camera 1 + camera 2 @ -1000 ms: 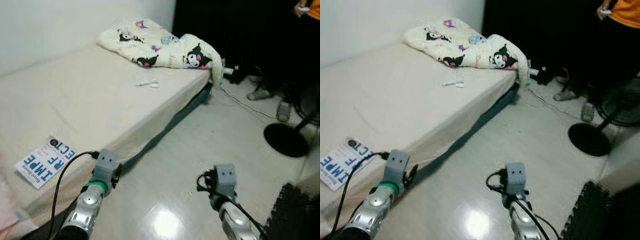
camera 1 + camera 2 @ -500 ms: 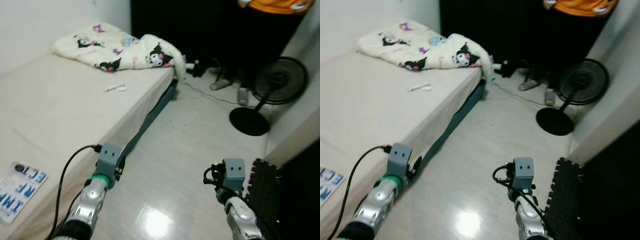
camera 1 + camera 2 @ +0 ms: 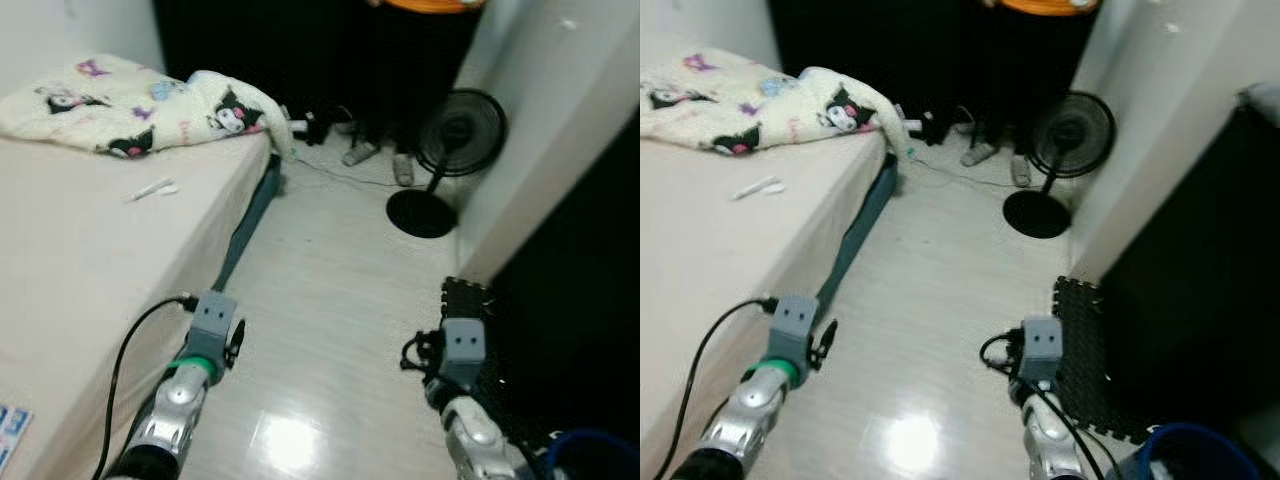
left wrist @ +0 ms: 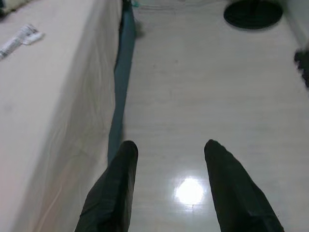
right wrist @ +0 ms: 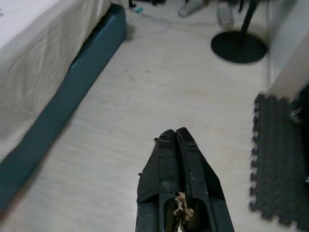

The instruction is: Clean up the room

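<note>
My left gripper (image 4: 169,145) hangs open over the pale floor beside the bed (image 3: 80,250), with nothing between its fingers. The right gripper (image 5: 175,131) is shut, its two black fingers pressed together, and a small brown scrap (image 5: 182,205) is caught between them near their base. It hovers above the floor between the bed's blue-green base (image 5: 72,82) and a black foam mat (image 5: 280,164). On the bed lie a small white wrapper (image 3: 152,188) and a cartoon-print blanket (image 3: 130,100). A blue bin (image 3: 1195,455) edges in at the lower right.
A black standing fan (image 3: 445,150) stands at the far end of the floor, with a cable and shoes near it. A person in an orange top (image 3: 425,5) stands behind. A white wall (image 3: 540,120) and a dark cabinet (image 3: 1190,300) close off the right side.
The camera has swung right: the bed and book have slid left, while the fan, foam mat and dark cabinet have come further into view and the blue bin has come into sight. Both arms hang as before.
</note>
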Motion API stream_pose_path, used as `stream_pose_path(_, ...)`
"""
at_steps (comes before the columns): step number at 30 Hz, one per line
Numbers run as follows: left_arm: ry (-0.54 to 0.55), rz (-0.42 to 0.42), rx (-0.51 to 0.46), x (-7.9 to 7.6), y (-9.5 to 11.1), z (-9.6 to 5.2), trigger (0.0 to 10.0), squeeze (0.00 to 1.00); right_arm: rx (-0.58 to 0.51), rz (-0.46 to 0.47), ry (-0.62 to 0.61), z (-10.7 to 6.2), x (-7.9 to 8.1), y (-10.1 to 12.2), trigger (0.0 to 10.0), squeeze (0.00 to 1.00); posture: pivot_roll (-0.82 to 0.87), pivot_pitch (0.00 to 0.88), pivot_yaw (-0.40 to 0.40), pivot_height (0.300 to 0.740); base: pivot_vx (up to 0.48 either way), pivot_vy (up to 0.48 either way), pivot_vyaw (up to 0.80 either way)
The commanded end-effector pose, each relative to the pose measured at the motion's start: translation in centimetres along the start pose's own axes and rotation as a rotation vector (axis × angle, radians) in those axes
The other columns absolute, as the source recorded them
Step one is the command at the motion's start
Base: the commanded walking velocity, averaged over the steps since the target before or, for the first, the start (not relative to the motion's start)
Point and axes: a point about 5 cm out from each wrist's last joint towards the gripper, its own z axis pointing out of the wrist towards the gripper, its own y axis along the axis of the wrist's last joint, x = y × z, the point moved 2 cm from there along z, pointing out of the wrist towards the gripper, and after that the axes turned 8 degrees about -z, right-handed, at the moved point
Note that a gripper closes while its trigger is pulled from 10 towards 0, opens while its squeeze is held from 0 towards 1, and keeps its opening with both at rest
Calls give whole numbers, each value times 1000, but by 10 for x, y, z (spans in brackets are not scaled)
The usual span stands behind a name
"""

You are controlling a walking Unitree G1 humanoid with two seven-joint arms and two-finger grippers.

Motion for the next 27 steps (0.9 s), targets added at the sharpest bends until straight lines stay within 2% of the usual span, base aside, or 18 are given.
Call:
stream_pose_path(1,-15,4,7,-5,-3,0,10000,0,21,2,-25,-4,-8,-6,10000,0,-48,25,47,740,0,0,-744)
stream_pose_path(17,-12,20,-8,-5,-1,1,10000,0,21,-4,-28,-3,-8,-6,10000,0,-45,25,45,740,0,0,-744)
stream_pose_path(22,11,55,-14,-1,-3,0,10000,0,8,-15,-13,-1,-4,-3,10000,0,-45,25,45,740,0,0,-178)
stream_pose_path(27,20,65,-19,-1,-3,0,10000,0,-43,-14,25,5,7,9,10000,0,-38,19,35,740,326,-310,0)
